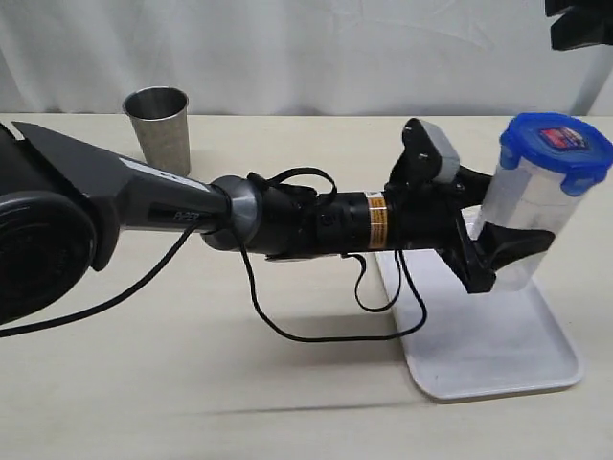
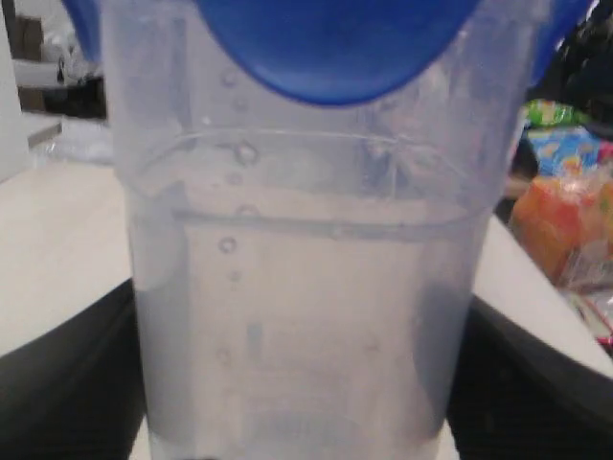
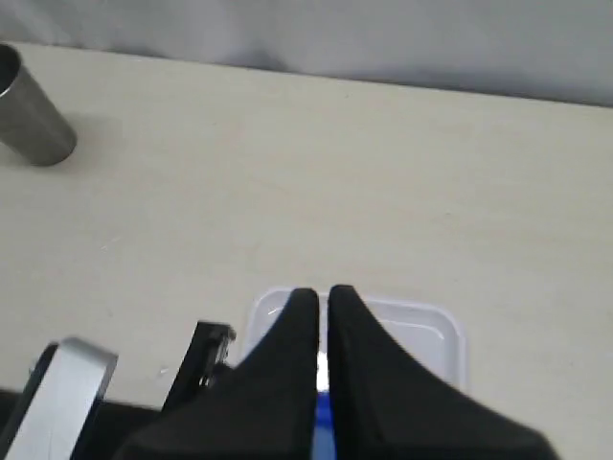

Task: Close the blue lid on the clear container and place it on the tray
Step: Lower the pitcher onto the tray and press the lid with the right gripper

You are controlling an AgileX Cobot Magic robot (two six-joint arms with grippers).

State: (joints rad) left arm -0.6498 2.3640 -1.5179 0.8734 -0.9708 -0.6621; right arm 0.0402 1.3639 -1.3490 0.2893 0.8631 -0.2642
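Gripping the clear container point(image 1: 536, 196) low on its wall with the left gripper point(image 1: 514, 251); seems light, stiff, slippery. With the right gripper point(image 3: 317, 299) closed on nothing.

- You're at a robot lab bench, by the look of it, not in a home or a kitchen.
- A white curtain point(image 1: 287, 48) hangs as a plain backdrop right behind the pale table point(image 1: 192, 383).
- A black robot arm point(image 1: 144, 192) reaches across the table, and its cable point(image 1: 287, 331) loops loose over the top.
- Plain household props stand on the table: a steel cup point(image 1: 158, 125) and a white tray point(image 1: 498, 355).
- In your left wrist view, bright packets point(image 2: 565, 211) lie piled beyond the table edge, blurred.
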